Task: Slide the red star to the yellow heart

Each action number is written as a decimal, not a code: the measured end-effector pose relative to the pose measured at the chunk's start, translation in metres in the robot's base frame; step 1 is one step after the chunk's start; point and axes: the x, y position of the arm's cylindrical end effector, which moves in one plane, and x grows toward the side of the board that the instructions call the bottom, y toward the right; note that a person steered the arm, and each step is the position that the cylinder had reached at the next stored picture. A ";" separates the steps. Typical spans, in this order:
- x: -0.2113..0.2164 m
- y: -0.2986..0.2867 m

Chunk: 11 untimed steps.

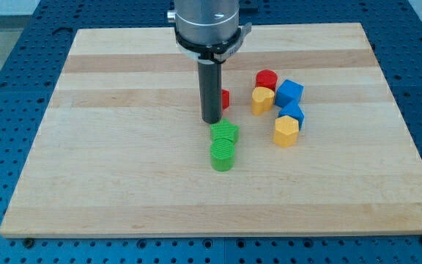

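Note:
My tip (pixel 211 120) rests on the board just left of centre. A red block (pixel 226 99), mostly hidden behind the rod, shows at the rod's right edge; its shape cannot be made out. The yellow heart (pixel 262 99) lies a short way to the right of that red block, with a gap between them. A second red block (pixel 267 79), rounded, sits just above the yellow heart and touches it. My tip is to the lower left of the hidden red block and just above a green block (pixel 225 133).
A second green block, round, (pixel 222 155) lies below the first and touches it. A blue block (pixel 289 92) sits right of the heart, another blue block (pixel 293 114) below it, and a yellow hexagon-like block (pixel 286 130) under that. The wooden board (pixel 123 147) lies on a blue table.

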 end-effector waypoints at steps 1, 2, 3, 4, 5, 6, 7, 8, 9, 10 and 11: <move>0.020 -0.022; 0.014 -0.034; -0.051 -0.023; -0.052 -0.023; -0.052 -0.013; -0.057 0.009; -0.057 0.007; -0.053 -0.013; -0.036 -0.029; -0.031 -0.021; -0.031 -0.007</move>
